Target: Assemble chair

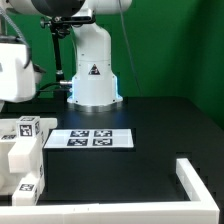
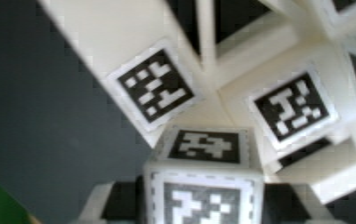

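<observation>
- No words, numbers or brand names can be read.
- A black warning triangle sits on the robot base [image 1: 92, 72].
- Black-and-white square marker tags cover the marker board [image 1: 89, 139] and the chair parts [image 2: 175, 85].

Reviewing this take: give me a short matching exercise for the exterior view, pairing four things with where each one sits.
Things:
1. Chunky white plastic chair pieces with marker tags
2. Thin flat white marker board
3. Low white L-shaped corner rail
4. White robot base

Places:
A. lower corner on the exterior view's right
B. far side of the black table, centre
C. the exterior view's left edge
D. flat on the table, in front of the base

Pairs: 1-C, 2-D, 3-A, 4-B
</observation>
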Robot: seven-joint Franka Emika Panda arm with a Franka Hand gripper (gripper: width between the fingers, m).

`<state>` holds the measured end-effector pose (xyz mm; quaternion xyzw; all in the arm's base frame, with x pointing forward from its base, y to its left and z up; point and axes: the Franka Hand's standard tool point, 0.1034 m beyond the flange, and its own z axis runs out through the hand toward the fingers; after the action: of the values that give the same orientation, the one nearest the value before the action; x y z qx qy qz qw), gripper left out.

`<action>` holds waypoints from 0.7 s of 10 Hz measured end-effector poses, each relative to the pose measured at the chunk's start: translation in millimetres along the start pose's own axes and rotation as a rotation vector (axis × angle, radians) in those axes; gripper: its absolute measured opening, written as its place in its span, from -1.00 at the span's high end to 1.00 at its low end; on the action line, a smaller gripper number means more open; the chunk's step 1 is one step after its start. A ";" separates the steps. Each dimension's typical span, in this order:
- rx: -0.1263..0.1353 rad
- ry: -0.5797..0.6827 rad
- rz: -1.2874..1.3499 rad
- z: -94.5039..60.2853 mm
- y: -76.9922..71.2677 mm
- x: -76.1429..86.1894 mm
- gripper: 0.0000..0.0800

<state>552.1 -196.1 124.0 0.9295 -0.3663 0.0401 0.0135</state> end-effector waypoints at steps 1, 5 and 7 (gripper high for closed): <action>0.001 0.004 0.102 0.0 -1.7 1.0 0.30; 0.033 -0.003 0.653 0.9 -5.7 4.8 0.30; 0.028 -0.021 0.796 0.7 -5.7 4.4 0.30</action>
<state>559.2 -194.9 123.6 0.7152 -0.6976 0.0374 -0.0195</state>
